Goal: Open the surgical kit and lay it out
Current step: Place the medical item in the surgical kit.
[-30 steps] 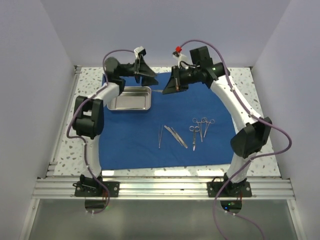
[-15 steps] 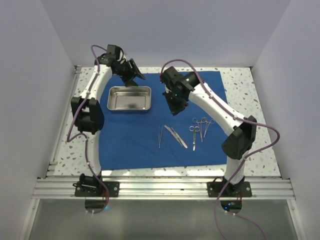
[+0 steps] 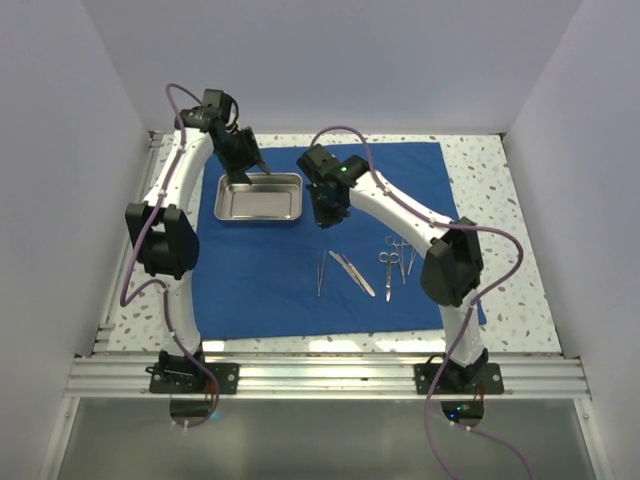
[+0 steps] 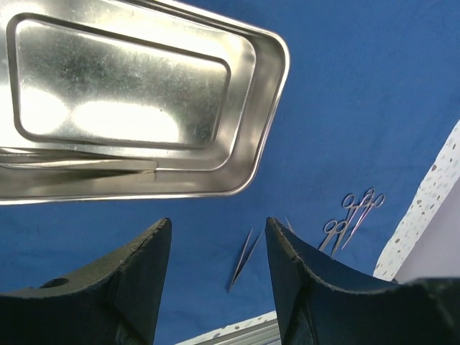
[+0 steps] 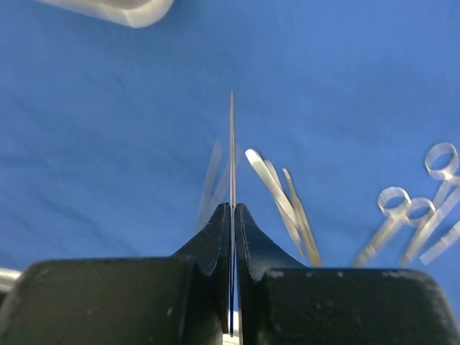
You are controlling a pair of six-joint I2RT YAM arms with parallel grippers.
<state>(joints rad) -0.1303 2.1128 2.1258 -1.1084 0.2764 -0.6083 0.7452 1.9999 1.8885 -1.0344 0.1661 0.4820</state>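
Note:
The royal-blue drape (image 3: 290, 290) lies spread flat on the table. The steel tray (image 3: 258, 197) sits on its far left part, and a slim silver instrument lies inside it in the left wrist view (image 4: 136, 108). My left gripper (image 3: 243, 166) hovers over the tray's far edge, open and empty (image 4: 218, 223). My right gripper (image 3: 328, 207) is just right of the tray, shut on a slim silver instrument (image 5: 232, 144) seen edge-on above the cloth. Two tweezers (image 3: 320, 272) (image 3: 352, 272), scissors (image 3: 385, 268) and forceps (image 3: 406, 250) lie in a row on the drape.
Speckled white tabletop (image 3: 500, 170) shows around the drape. White walls enclose the left, right and back. An aluminium rail (image 3: 320, 375) runs along the near edge by the arm bases.
My left gripper swung left and came down to the tray's far edge. My right gripper came down beside the tray, still holding the thin instrument.

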